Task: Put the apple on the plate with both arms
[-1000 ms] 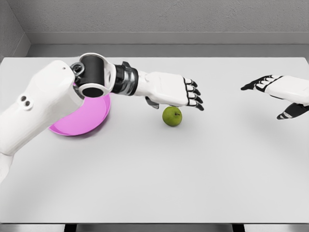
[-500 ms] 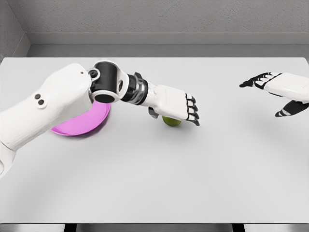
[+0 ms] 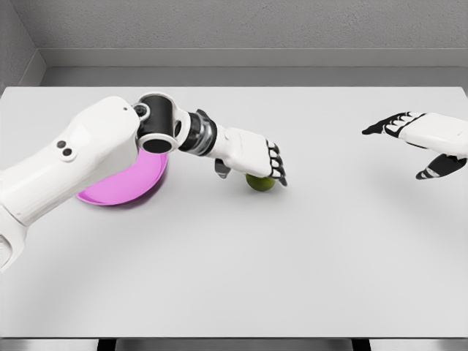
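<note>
Green apple under left hand

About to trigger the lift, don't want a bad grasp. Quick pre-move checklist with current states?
1. Left hand over the apple: ok, it covers the top.
2. Fingers closed around the apple: cannot tell, they curl over it but the contact is hidden.
3. Apple off the table: not ok, it looks to be resting there.
4. Plate reachable: ok, just left of the apple, partly behind the left arm.
5. Right hand helping: not ok, open and far right.
</note>
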